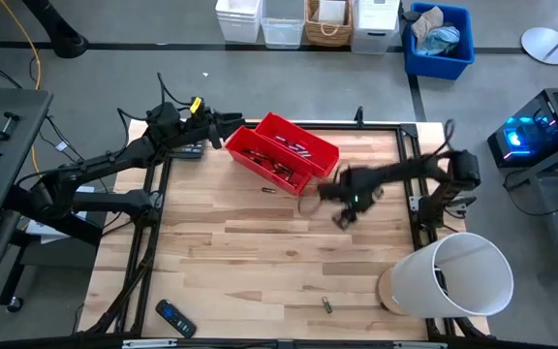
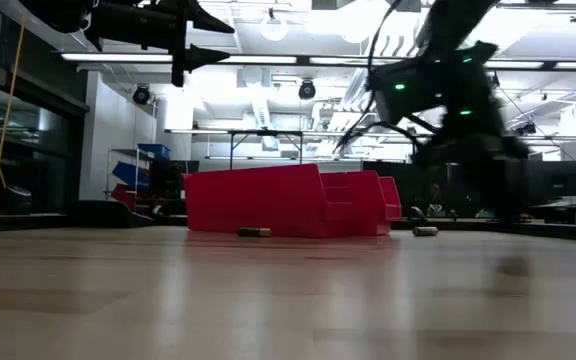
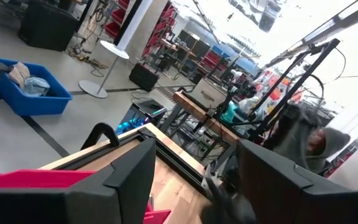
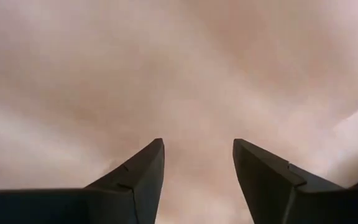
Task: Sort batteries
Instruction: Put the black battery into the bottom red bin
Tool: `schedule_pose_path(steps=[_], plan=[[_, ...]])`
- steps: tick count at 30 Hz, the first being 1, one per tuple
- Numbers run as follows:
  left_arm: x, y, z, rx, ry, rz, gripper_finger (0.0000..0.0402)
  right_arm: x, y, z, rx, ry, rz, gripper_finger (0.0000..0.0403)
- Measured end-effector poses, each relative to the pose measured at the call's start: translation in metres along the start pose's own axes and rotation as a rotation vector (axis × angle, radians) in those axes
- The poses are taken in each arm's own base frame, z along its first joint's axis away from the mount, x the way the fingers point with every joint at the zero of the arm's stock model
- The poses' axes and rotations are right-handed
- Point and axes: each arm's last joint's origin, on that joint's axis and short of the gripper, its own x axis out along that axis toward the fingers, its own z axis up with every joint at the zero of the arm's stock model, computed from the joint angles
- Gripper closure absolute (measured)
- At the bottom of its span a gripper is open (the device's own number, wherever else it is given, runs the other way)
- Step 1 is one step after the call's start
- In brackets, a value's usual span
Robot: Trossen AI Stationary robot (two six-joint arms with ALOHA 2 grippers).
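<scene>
My right arm's pincer [image 1: 340,215] hangs over the pale wooden worktop [image 1: 260,262], just off the near right corner of the pair of red plastic bins [image 1: 281,150]. Its fingers stand apart with nothing between them; the right wrist view shows only blurred wood past the two dark fingertips [image 4: 143,168].

Nearest loose target: a small dark cylindrical battery [image 1: 269,190] lying on the wood just in front of the bins. It sits to the left of my right pincer, on a near-level line with it. Long axis runs roughly left-right, along the bin's front wall. I judge the right arm the nearer one for it.

A second small battery [image 1: 326,304] lies near the front edge, well apart from both arms, long axis more front-to-back.

My left arm's pincer [image 1: 223,128] is raised by the bins' far left end, fingers parted and empty, pointing across the bins.

View notes:
- The low view shows two batteries flat on the wood, one [image 2: 254,232] against the bins' base, another [image 2: 425,231] beside their right end. The high view does not clearly show this second one; the right arm covers that area.
- The high view alone shows dark items inside the bins, too small to identify.
- The left wrist view looks out into the room; no loose battery is visible in it.
</scene>
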Motion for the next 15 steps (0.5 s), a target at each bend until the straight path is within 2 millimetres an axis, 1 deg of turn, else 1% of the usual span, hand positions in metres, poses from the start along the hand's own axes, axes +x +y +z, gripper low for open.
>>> schedule_pose_path(steps=[2,4,6,8,11,13,15], plan=[[0.000,0.000,0.000,-0.001,0.000,0.000,0.0188,-0.013,-0.020,0.021,0.009,-0.095,-0.013,0.0212],[0.000,0.000,0.000,-0.004,0.000,0.000,0.0188,-0.026,-0.039,0.042,-0.030,-0.181,0.005,0.0209],[0.000,0.000,0.000,-0.020,0.000,0.000,0.0188,-0.038,-0.057,0.062,-0.122,-0.260,0.026,0.0208],[0.000,0.000,0.000,-0.020,0.000,0.000,0.0188,-0.045,-0.073,0.078,-0.263,-0.329,0.021,0.0208],[0.000,0.000,0.000,-0.019,0.000,0.000,0.0188,-0.048,-0.092,0.093,-0.510,-0.416,-0.019,0.0208],[0.000,0.000,0.000,-0.019,0.000,0.000,0.0188,-0.048,-0.100,0.096,-0.667,-0.415,-0.054,0.0208],[0.000,0.000,0.000,-0.018,0.000,0.000,0.0188,-0.043,-0.105,0.097,-0.787,-0.397,-0.078,0.0208]])
